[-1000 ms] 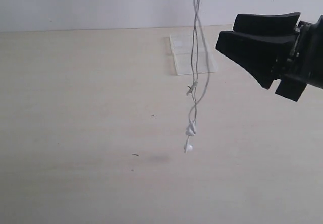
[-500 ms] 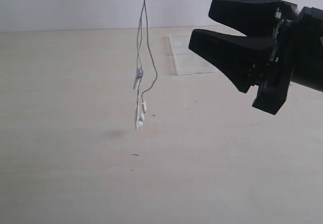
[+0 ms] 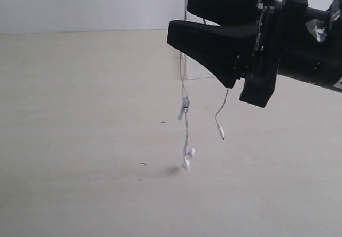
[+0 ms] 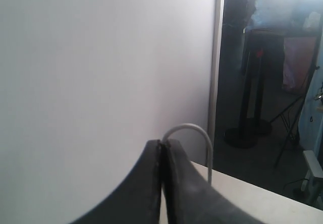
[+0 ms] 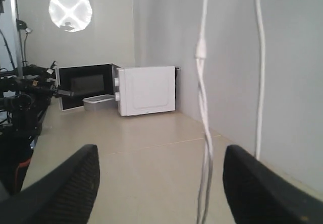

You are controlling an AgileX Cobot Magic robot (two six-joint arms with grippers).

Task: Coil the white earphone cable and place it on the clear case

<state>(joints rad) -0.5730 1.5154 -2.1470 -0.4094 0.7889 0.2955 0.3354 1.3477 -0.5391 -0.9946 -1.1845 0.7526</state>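
Note:
The white earphone cable [image 3: 185, 109] hangs down from above the exterior view, its earbuds dangling just over the table and its plug end [image 3: 222, 135] hanging apart to the right. My left gripper [image 4: 162, 144] is shut on the cable, which loops out from its tips [image 4: 194, 129]; this gripper is outside the exterior view. My right gripper [image 3: 179, 17] is open and level, its tips reaching the hanging strands. In the right wrist view the cable [image 5: 203, 108] hangs between the open fingers. The clear case [image 3: 197, 72] lies at the table's far side, mostly hidden behind the right gripper.
The pale table [image 3: 80, 114] stretches to a white wall behind. The right wrist view shows a white microwave [image 5: 146, 90] with its door open and dark equipment [image 5: 20, 103] at the table's far end.
The right gripper has advanced leftward to the cable. The hanging cable swung left, then back right, and the plug end now hangs apart.

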